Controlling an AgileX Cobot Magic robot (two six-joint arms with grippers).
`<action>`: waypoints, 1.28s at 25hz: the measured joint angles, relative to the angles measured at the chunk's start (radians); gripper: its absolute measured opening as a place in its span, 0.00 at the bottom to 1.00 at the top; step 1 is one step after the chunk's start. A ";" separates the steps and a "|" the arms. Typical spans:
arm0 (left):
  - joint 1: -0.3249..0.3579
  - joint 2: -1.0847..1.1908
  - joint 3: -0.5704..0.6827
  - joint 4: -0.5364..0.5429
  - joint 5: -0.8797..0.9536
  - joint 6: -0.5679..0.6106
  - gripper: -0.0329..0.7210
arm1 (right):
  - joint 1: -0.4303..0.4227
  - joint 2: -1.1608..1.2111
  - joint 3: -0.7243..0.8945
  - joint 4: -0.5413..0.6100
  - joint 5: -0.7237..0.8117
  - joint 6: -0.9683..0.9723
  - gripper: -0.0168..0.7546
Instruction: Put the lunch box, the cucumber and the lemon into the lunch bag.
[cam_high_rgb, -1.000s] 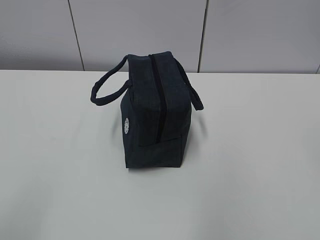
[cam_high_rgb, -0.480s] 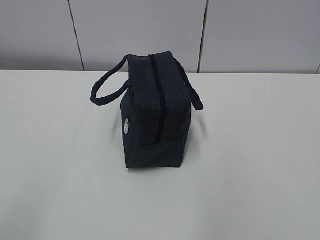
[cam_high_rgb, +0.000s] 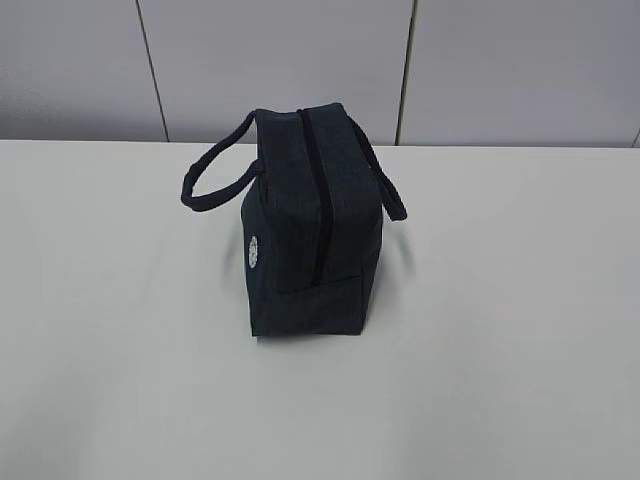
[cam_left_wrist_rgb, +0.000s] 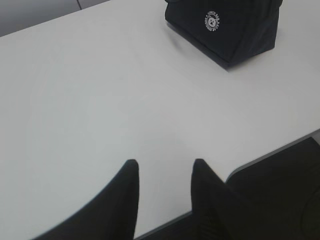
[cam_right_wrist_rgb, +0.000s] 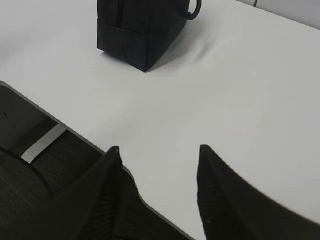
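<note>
The dark navy lunch bag (cam_high_rgb: 310, 225) stands upright in the middle of the white table (cam_high_rgb: 500, 300), its top zipper shut and its two loop handles hanging to either side. Its round white logo (cam_left_wrist_rgb: 212, 21) shows in the left wrist view, and its end panel (cam_right_wrist_rgb: 135, 35) in the right wrist view. My left gripper (cam_left_wrist_rgb: 164, 162) is open and empty over the table's near edge, well short of the bag. My right gripper (cam_right_wrist_rgb: 157, 148) is open and empty over the near edge too. The lunch box, cucumber and lemon are out of view.
The table's near edge (cam_right_wrist_rgb: 75, 132) runs under both grippers, with dark floor and a robot base below it. A grey panelled wall (cam_high_rgb: 300, 60) stands behind the table.
</note>
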 joint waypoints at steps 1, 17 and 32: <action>0.000 0.000 0.000 0.000 0.000 0.000 0.36 | 0.000 -0.013 0.011 0.006 -0.003 -0.003 0.50; 0.000 0.000 0.000 0.000 0.000 0.000 0.36 | 0.000 -0.019 0.043 0.014 0.011 -0.005 0.50; 0.000 0.000 0.000 0.000 0.000 0.000 0.36 | -0.012 -0.019 0.044 0.014 0.013 -0.005 0.50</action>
